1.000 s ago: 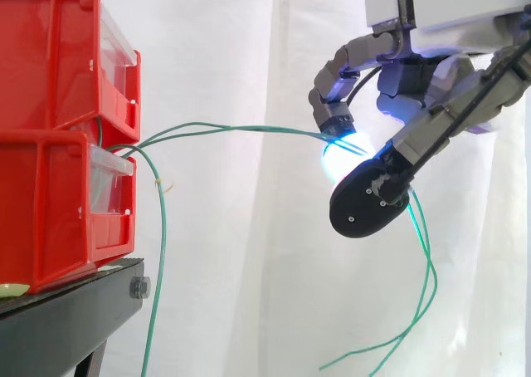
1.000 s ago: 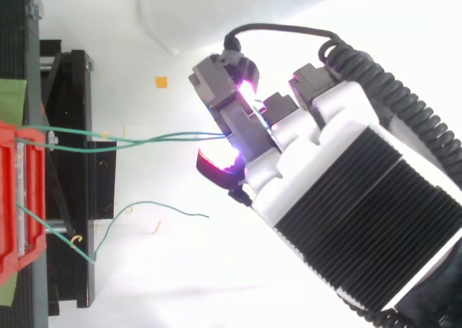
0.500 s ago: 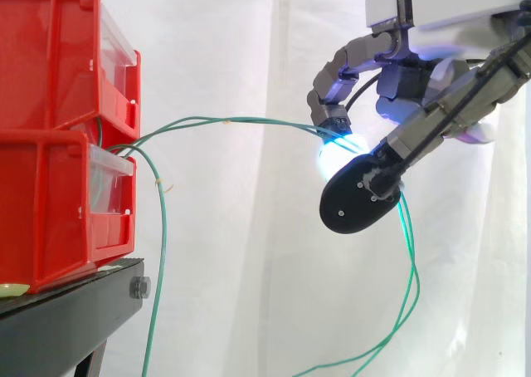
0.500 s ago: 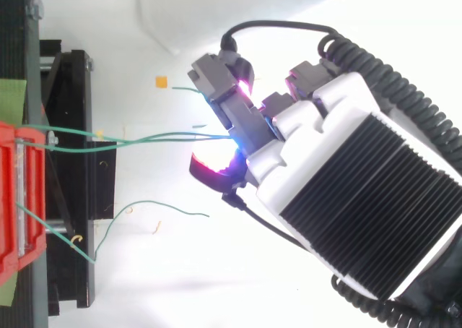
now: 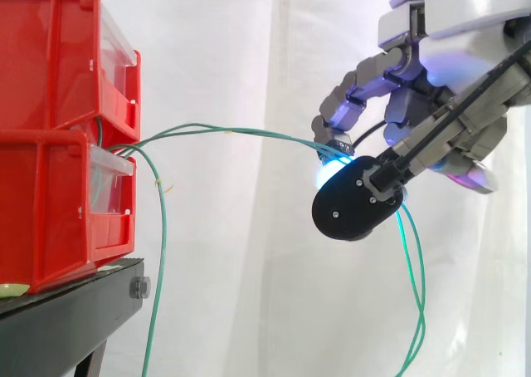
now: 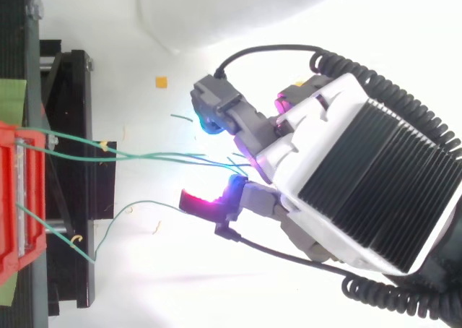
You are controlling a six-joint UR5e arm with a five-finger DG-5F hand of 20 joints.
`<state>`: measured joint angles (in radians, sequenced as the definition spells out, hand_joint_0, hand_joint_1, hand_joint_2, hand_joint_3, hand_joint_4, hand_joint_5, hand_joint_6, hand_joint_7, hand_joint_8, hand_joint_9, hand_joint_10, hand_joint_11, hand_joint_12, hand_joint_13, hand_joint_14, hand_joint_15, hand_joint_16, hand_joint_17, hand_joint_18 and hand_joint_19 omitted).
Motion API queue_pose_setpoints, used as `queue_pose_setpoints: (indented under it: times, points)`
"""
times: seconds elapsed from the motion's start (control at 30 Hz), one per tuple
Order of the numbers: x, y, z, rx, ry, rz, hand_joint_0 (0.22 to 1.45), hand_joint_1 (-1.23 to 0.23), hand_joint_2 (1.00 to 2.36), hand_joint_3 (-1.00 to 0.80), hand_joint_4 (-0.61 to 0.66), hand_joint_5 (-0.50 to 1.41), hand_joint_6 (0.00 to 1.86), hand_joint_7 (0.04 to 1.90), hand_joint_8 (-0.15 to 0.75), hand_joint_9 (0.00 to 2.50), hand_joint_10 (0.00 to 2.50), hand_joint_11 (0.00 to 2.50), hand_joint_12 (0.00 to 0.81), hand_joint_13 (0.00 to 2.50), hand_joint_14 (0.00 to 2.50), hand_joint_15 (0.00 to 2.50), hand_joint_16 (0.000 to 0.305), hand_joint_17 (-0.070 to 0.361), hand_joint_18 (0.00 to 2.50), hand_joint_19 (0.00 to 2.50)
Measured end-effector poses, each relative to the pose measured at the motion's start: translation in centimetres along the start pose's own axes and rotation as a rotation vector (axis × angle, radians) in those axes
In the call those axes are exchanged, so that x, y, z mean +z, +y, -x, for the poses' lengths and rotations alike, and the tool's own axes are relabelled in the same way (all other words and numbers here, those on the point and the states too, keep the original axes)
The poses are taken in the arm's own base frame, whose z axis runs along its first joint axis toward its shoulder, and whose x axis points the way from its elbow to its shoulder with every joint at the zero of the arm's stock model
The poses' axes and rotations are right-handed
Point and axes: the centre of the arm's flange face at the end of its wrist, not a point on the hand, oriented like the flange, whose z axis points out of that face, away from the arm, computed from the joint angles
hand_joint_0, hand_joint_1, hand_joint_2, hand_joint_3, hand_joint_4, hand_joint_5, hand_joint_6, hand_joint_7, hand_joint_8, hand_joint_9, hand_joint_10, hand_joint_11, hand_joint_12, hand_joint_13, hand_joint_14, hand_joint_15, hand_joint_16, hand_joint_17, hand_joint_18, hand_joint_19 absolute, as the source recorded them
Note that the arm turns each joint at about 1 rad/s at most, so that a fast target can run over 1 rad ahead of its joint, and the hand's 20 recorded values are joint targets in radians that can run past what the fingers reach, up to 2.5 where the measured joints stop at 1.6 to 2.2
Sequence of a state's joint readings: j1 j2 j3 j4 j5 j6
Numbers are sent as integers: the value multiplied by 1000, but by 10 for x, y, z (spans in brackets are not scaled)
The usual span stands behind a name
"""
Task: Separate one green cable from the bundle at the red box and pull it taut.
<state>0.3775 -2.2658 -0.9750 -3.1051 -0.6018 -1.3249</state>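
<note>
Two stacked red boxes [image 5: 50, 203] [image 6: 13, 198] stand at the left on a black stand [image 5: 66, 319]. A bundle of thin green cables [image 5: 232, 130] [image 6: 144, 155] leaves the gap between the boxes and arcs right to my hand [image 5: 448, 103] [image 6: 303, 140]. The hand's fingers are curled, and the cables run in between a glowing fingertip [image 5: 336, 140] and the dark thumb pad [image 5: 353, 207]. Behind the thumb the cables' free length [image 5: 417, 294] hangs down. Seen from above, finger and thumb stand apart on either side of the cables.
Another green cable [image 5: 160, 269] [image 6: 137, 211] droops from the boxes beside the stand, apart from the hand. A small orange scrap [image 6: 160, 82] lies on the white floor. A white curtain closes the background.
The hand has tilted and shifted slightly away from the boxes and lower. From above, thumb and finger have spread further apart around the cables. The hanging cable tail now drops more steeply.
</note>
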Motion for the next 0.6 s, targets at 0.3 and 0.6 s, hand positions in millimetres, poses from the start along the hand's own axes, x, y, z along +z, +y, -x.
queue_pose_setpoints:
  times: [0.3,0.6]
  points:
    - [-8,-4,-6,138,92,42,732,-676,1000,-500,320,-9,639,1278,245,1384,982,1740,316,1037,1495,1229,48,109,1176,1232]
    - [-11,-12,-12,290,203,72,732,-674,1000,-500,321,-9,640,1285,244,1407,904,1782,319,1055,1461,1249,48,108,1173,1235]
